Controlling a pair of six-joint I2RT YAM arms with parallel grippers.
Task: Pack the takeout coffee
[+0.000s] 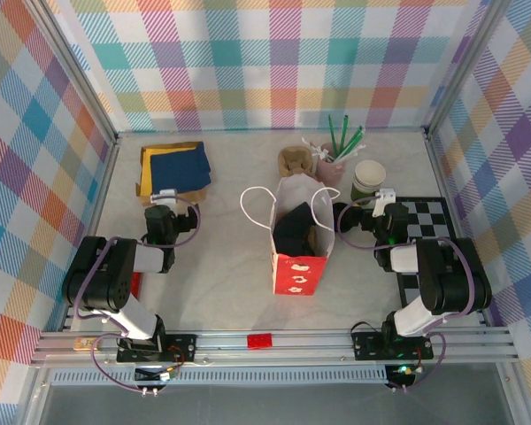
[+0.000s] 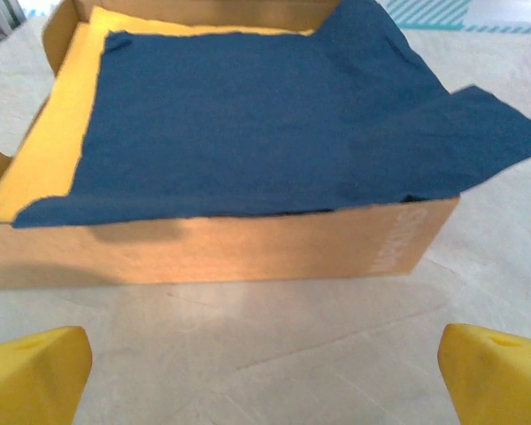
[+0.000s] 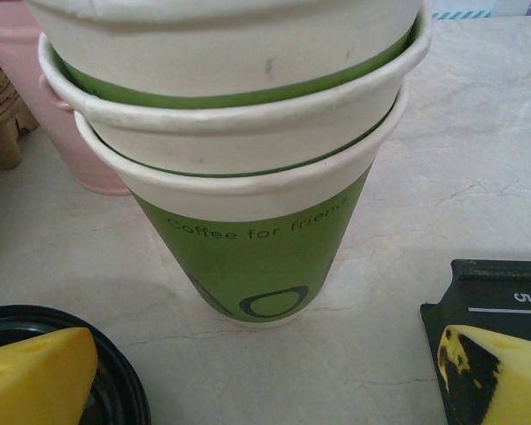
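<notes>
**Q:** Arm poses?
**A:** Both my arms sit folded low, elbows outward, wrists pointing away from the bases. A paper bag [image 1: 296, 261] stands between them. My left gripper [image 1: 164, 197], jaws spread wide and empty, faces the napkin box [image 2: 248, 243]. My right gripper [image 3: 265, 381], equally wide and empty, faces a stack of green cups [image 3: 248, 257].

**Q:** And the takeout coffee [image 3: 119, 376]?
**A:** Its black lid lies near that stack, partly behind my right gripper's yellow fingertip [image 3: 35, 376].

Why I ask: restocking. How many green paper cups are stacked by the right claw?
3 show: the outermost green paper cup stands on the pale table, and two nest inside it. The stack's top is cropped; more may hide.
</notes>
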